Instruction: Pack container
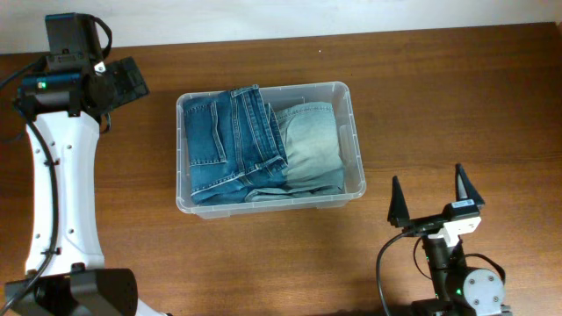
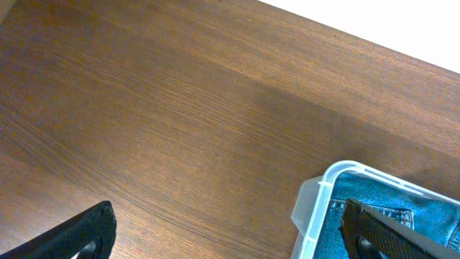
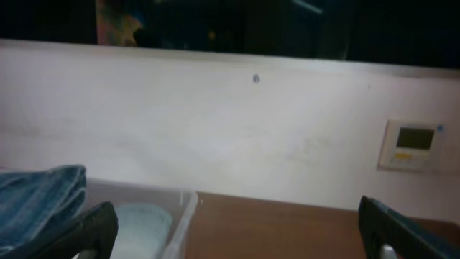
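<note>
The clear plastic container (image 1: 263,208) stands mid-table with two folded pairs of jeans in it: a darker blue pair (image 1: 230,140) on the left and a pale, washed pair (image 1: 313,140) on the right. My left gripper (image 1: 129,81) hovers open beyond the container's far left corner and holds nothing. In the left wrist view that gripper (image 2: 230,241) spans bare wood, with the container's corner (image 2: 321,196) just inside its right finger. My right gripper (image 1: 429,195) stands open and empty near the front right. In its own view the right gripper (image 3: 237,234) faces the white wall.
The brown wooden table (image 1: 439,96) stretches all round the container. A white wall (image 3: 230,122) runs behind the far edge, with a small wall panel (image 3: 410,144) on it. The left arm's white link (image 1: 61,184) runs along the table's left side.
</note>
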### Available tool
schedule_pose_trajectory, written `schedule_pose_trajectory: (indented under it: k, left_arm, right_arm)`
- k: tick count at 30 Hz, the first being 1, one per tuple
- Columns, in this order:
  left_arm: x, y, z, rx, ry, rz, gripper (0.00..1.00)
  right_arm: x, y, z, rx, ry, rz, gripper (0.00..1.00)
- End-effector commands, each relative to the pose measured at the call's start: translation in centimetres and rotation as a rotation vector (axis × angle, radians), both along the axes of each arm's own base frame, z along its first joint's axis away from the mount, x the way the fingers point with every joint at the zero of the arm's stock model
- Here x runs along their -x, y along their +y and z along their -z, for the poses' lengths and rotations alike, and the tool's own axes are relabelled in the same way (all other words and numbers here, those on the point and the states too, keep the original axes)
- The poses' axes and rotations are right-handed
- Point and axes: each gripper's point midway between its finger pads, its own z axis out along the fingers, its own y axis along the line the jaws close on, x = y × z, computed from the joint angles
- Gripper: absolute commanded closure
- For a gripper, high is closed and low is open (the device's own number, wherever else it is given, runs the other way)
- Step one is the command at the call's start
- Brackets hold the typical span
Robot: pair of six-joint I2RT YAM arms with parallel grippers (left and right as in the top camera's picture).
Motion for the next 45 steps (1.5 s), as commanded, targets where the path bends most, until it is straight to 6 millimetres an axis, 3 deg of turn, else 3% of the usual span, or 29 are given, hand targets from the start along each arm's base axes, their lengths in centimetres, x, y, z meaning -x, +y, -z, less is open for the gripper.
schedule_pose_trajectory:
  k: [1, 7, 23, 28, 33, 45]
  left_arm:
    - [0.0, 0.3, -0.1, -0.01, -0.002, -0.006, 0.01]
    - [0.0, 0.3, -0.1, -0.01, -0.002, -0.006, 0.01]
    - [0.0, 0.3, -0.1, -0.01, -0.002, -0.006, 0.01]
    - [0.0, 0.3, -0.1, -0.01, -0.002, -0.006, 0.01]
    - [0.0, 0.3, -0.1, -0.01, -0.002, -0.006, 0.01]
    - [0.0, 0.3, -0.1, -0.01, -0.002, -0.006, 0.01]
  right_arm:
    - [0.1, -0.1, 0.7, 0.011, -0.011, -0.008, 0.01]
    - [-0.1, -1.0, 2.2, -0.021, 0.007, 0.023, 0.01]
    - [-0.9, -1.1, 6.2, -0.022, 0.112, 0.029, 0.02]
    - [-1.0, -1.1, 8.3, -0.024, 0.2, 0.03, 0.01]
    - [-0.8, 0.4, 10.0, -0.018, 0.272, -0.057, 0.01]
    - [-0.8, 0.6, 10.0, -0.017, 0.271, -0.067, 0.01]
